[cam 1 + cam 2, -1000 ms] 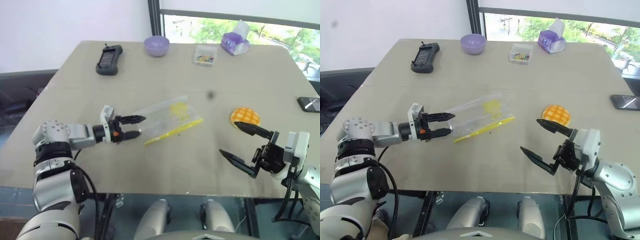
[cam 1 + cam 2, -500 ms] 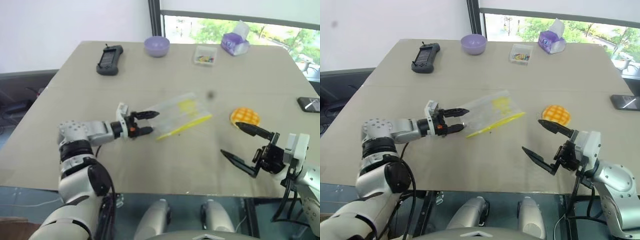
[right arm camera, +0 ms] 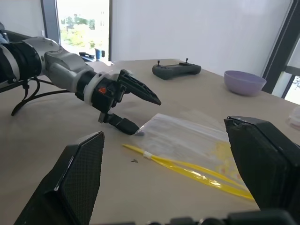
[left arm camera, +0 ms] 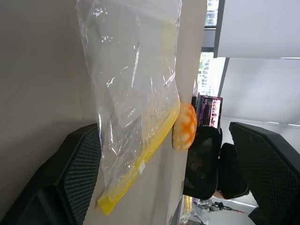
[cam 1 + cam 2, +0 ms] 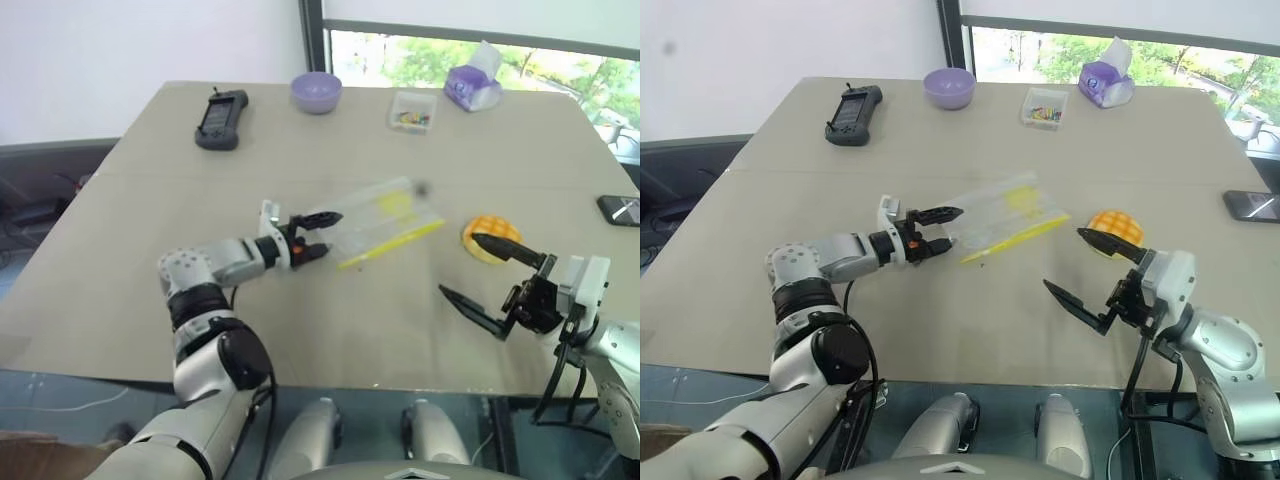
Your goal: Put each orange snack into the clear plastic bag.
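Now the left gripper [image 5: 318, 234], jaws apart, is sliding right at the clear plastic bag [image 5: 378, 220]'s left end. The right gripper [image 5: 490, 272], jaws apart, is hovering just near of the orange snack [image 5: 486, 233]; the bag is lying left of it.

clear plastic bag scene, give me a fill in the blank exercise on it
1. The clear plastic bag has a seal strip coloured ____.
2. The orange snack lies on the ____, outside the bag.
3. The left gripper is at the bag's edge with its jaws ____.
4. At the far edge, the bowl is coloured ____.

Missing words: yellow; table; open; purple
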Controlling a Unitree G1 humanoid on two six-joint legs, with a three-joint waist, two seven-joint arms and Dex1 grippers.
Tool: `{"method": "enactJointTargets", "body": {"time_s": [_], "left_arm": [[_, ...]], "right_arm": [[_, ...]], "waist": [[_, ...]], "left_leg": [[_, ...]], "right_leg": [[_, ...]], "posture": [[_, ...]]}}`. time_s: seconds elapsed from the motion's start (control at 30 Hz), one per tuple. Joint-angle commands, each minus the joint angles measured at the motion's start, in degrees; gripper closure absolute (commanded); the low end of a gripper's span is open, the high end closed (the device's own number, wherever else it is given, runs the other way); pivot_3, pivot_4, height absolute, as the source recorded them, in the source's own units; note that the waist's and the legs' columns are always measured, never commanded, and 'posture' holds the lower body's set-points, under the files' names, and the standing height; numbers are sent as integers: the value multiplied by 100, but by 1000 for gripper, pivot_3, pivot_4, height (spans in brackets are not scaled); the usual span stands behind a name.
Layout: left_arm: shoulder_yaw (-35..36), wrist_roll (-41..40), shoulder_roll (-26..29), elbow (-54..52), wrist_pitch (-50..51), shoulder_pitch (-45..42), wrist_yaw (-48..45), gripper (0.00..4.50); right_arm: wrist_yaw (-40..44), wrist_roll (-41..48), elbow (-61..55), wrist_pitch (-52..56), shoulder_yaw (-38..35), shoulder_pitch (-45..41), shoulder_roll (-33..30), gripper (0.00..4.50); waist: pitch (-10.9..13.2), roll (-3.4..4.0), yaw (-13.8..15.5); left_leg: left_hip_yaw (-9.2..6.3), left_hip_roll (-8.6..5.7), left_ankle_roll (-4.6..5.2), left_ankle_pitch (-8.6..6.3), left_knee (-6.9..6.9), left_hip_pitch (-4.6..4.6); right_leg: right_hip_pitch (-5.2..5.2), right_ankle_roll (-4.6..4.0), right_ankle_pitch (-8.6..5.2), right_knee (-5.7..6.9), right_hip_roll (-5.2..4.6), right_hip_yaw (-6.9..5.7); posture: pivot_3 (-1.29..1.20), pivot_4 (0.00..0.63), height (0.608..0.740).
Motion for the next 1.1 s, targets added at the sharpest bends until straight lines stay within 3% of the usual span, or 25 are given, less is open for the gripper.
{"method": "enactJointTargets", "body": {"time_s": [0.03, 0.17, 0.27, 0.3, 0.37, 0.53, 0.8, 1.1], "left_arm": [[80, -8, -136, -100, -53, -163, 247, 30], [141, -28, -215, 15, -214, -312, 412, 30], [83, 100, -260, 175, -540, -337, 595, 812], [54, 97, -268, 228, -621, -327, 584, 1463], [60, 78, -314, 393, -830, -307, 564, 2108], [6, -67, -296, 555, -986, -314, 419, 4373], [457, -761, -155, 363, -592, -730, 755, 4450], [1023, -1583, -261, 26, -203, -1118, 1957, 4450]], "right_arm": [[-162, -188, 122, -21, 200, -340, 70, 0], [-235, -315, 324, -3, 350, -603, 121, 0], [-266, -376, 441, -1, 430, -752, 152, 0], [-285, -396, 462, 7, 460, -796, 163, 0], [-340, -443, 478, 37, 527, -875, 187, 0], [-412, -668, 568, 44, 670, -1032, 166, 0], [-770, -2047, 1279, -476, 1355, -1499, 268, 0], [-2915, -4979, 3768, -959, 2423, -3097, 646, 0]], "waist": [[0, 0, -7], [2, -3, -16], [5, -7, -17], [5, -7, -16], [5, -7, -25], [3, -5, -35], [14, -22, -69], [16, -28, -77]], "left_leg": [[0, 0, 0, 0, 0, 0], [-1, -1, -1, 0, -1, -5], [0, -2, -1, 0, 0, -8], [1, -2, -2, 0, -1, -8], [1, -2, -2, 0, -1, -12], [2, -1, -3, 0, -1, -9], [1, -2, -4, 1, 1, -21], [2, 0, -15, 7, 2, -39]], "right_leg": [[0, 0, 0, 1, 0, 0], [-4, 0, 0, -1, 3, -1], [-6, 0, 0, -3, 2, 0], [-7, 0, 0, -3, 2, 0], [-12, -1, 0, -3, 3, 0], [-12, -1, 0, -1, 4, 1], [-24, 0, 1, 0, 5, 1], [-51, -2, 1, 7, 6, 5]], "posture": [[0, 150, 740], [0, 150, 740], [0, 150, 740], [0, 150, 740], [0, 150, 740], [0, 150, 740], [0, 150, 740], [0, 150, 740]]}}
